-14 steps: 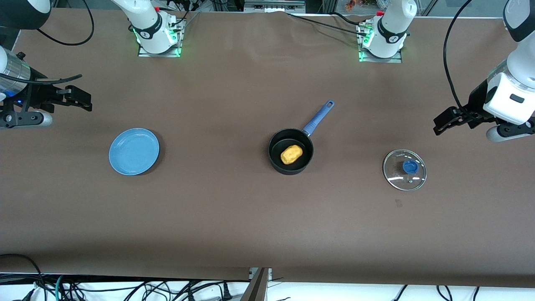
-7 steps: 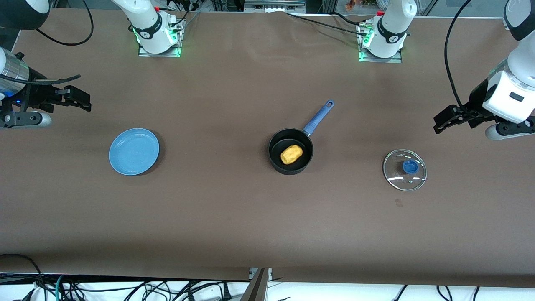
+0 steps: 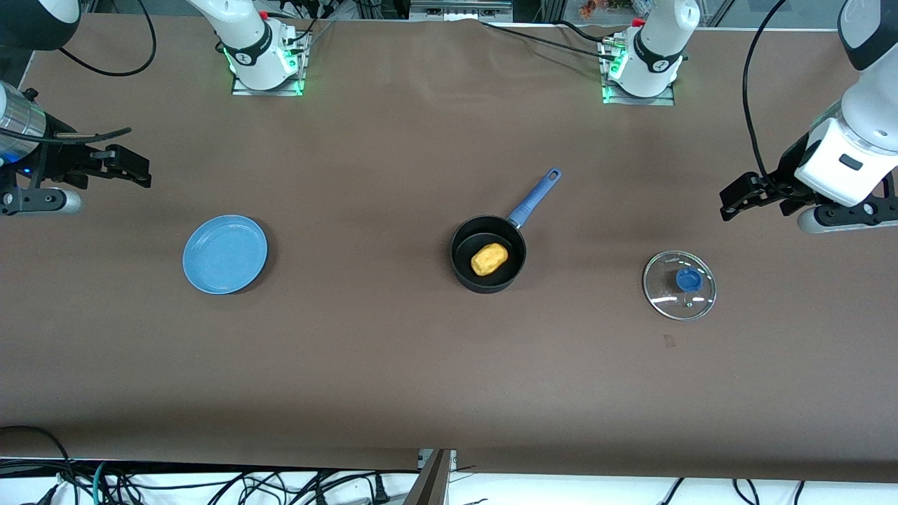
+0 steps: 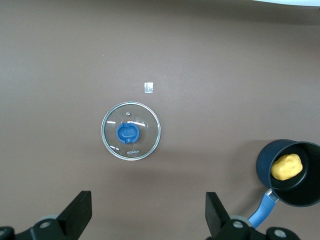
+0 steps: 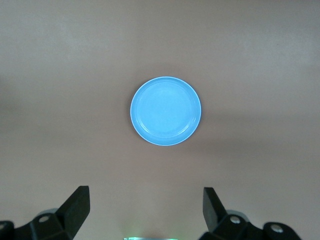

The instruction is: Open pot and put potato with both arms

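The pot point(image 3: 487, 263) stands mid-table, lid off, with the potato point(image 3: 489, 259) inside — light, firm and bumpy, probably best pinched across its short axis. Left gripper point(image 3: 744, 200) and right gripper point(image 3: 130, 168) hang empty, jaws wide, over opposite table ends — the glass lid point(image 3: 679, 285) lies near the left arm's end.

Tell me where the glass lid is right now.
The glass lid lies flat on the table toward the left arm's end, apart from the pot, which holds the potato.

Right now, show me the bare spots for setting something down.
Bare table between blue plate and pot, between pot and glass lid, and nearer the front camera than all three. Nowhere crowded.
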Controlling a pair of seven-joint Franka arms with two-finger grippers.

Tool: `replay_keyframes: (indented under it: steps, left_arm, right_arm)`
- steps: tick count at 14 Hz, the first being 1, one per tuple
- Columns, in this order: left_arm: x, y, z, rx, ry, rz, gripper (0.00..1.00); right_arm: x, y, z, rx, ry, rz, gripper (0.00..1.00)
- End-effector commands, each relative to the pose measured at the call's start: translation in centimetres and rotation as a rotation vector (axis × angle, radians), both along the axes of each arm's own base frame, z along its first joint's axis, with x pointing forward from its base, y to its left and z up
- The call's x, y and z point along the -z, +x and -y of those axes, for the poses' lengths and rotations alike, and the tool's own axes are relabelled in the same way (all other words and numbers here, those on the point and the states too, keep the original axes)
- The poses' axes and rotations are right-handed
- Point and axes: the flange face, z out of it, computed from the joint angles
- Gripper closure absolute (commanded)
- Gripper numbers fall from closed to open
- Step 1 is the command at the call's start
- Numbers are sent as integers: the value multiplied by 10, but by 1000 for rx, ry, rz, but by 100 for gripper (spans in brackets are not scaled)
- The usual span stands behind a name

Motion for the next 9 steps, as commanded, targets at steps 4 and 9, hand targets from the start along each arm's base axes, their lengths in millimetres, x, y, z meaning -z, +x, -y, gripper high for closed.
replay_keyframes:
  steps: [4, 9]
  left_arm:
    - [1, 4, 0, 19, -21, -10, 0]
    - [-2, 11, 1, 22, -27, -1, 0]
  right_arm:
    - [-5, -3, 5, 13, 20, 10, 0]
    - [-5, -3, 5, 11, 22, 9, 0]
